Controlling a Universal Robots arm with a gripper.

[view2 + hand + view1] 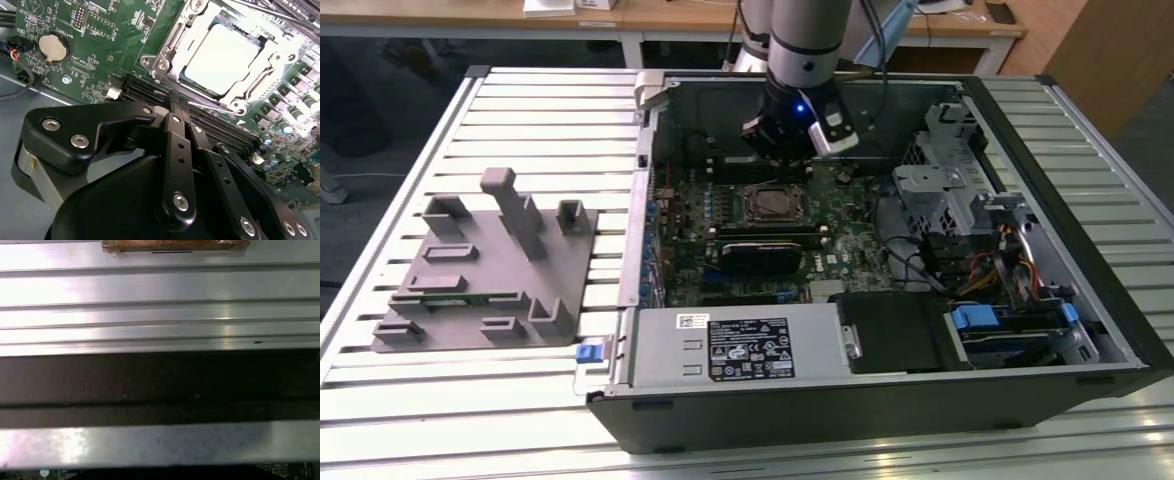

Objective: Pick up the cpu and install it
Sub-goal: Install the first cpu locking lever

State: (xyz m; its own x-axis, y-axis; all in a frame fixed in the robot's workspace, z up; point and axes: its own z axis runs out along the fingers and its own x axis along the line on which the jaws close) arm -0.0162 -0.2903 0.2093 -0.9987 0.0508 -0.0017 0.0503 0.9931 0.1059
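An open desktop computer case [1067, 330] lies on its side on a ribbed aluminium worktop [534, 110], its green motherboard [854, 240] facing up. The robot arm [803, 40] reaches down into the case from the far side, and its black claw [781, 150] hangs just above the board, near the far edge of the CPU socket [774, 203].

In the second wrist view, the cpu [222, 56] sits flat inside the socket's metal frame [165, 60], its pale silvery top catching bright light. The claw [176, 100] is apart from it, over the black memory slots [150, 92] just beside the socket. Its two slim black fingers [175, 115] are pressed together at the tips, with nothing between them. A round coin battery [52, 46] sits on the board, well apart from the socket.

To the exterior view's left of the case, a grey plastic fixture [480, 270] with upright blocks rests on the worktop. Inside the case, a power supply with a white label [740, 345] lies along the near side, and a metal drive cage [961, 195] with bundled cables fills the exterior view's right.

The first wrist view looks across the worktop's ridged slats [160, 305] and a dark band of the case wall [160, 385].
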